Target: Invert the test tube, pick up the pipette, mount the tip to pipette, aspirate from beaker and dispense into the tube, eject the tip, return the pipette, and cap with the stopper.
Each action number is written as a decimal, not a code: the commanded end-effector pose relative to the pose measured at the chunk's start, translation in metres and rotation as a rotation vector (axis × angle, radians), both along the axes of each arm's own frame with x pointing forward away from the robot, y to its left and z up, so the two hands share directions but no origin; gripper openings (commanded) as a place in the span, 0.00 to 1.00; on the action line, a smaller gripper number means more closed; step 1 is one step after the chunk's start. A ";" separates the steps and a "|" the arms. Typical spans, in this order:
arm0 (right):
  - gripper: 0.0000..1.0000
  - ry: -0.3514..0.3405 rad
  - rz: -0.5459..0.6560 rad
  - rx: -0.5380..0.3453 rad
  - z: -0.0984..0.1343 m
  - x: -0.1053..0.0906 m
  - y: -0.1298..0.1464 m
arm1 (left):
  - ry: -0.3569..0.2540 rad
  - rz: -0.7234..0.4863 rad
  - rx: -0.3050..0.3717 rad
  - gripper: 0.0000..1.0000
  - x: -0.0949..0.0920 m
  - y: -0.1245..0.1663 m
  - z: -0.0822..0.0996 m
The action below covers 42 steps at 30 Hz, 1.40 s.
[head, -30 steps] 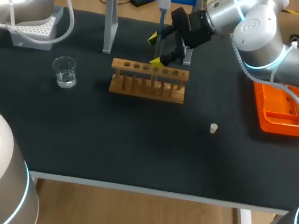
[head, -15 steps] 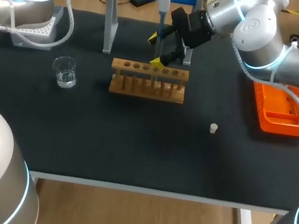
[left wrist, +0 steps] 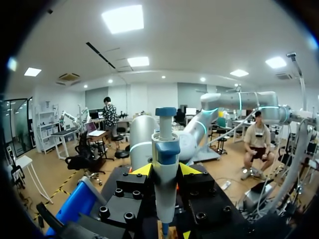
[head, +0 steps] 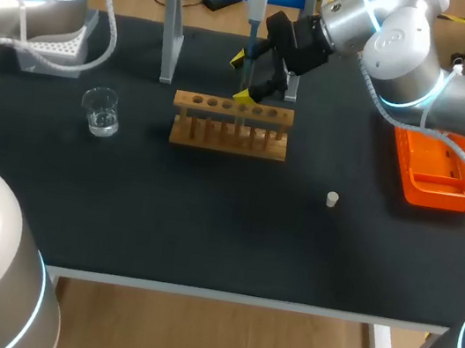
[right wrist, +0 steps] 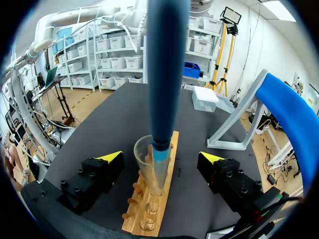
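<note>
Right wrist view looks down at an angle onto a clear glass test tube (right wrist: 149, 172) standing upright in a light wooden rack (head: 229, 138) near the back of the black table (head: 206, 223). The right gripper (right wrist: 160, 157) sits around the tube with its yellow-tipped fingers spread wide, one on each side and neither touching the glass.

A blue-and-white pipette (right wrist: 164, 74) comes down from above, its lower end just inside the tube's mouth. In the left wrist view the left gripper (left wrist: 165, 170) is clamped on the pipette's pale body below the blue plunger cap, holding it upright.

To my eye this is the dispensing step. The pipette looks like light, rigid plastic, and gripping the thick body seems sound since it leaves the plunger free. Its slim end probably flexes, so a sideways knock against the rim could bend it.

The tube is the delicate piece: thin, smooth and light, likely slippery between hard fingers. If it needs steadying, I'd take it gently on the upper wall above the rack.

The small white stopper (head: 332, 199) lies well apart on the table and looks light enough to skid when pinched.
</note>
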State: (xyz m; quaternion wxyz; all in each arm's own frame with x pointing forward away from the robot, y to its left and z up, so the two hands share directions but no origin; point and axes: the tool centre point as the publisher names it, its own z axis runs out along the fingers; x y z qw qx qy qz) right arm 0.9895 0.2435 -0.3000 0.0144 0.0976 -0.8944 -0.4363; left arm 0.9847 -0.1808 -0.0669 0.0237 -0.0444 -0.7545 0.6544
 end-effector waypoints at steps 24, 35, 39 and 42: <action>1.00 0.001 0.002 -0.002 0.001 0.000 -0.001 | 0.023 -0.017 0.005 0.00 0.004 -0.003 -0.007; 1.00 0.001 0.002 -0.002 0.001 0.000 -0.001 | 0.026 -0.015 0.007 0.00 0.003 -0.003 -0.009; 1.00 0.001 0.002 -0.002 0.001 0.000 -0.001 | 0.028 -0.012 0.009 0.00 0.003 -0.002 -0.009; 1.00 0.001 0.002 -0.002 0.001 0.000 -0.001 | 0.029 -0.011 0.011 0.00 0.003 -0.002 -0.009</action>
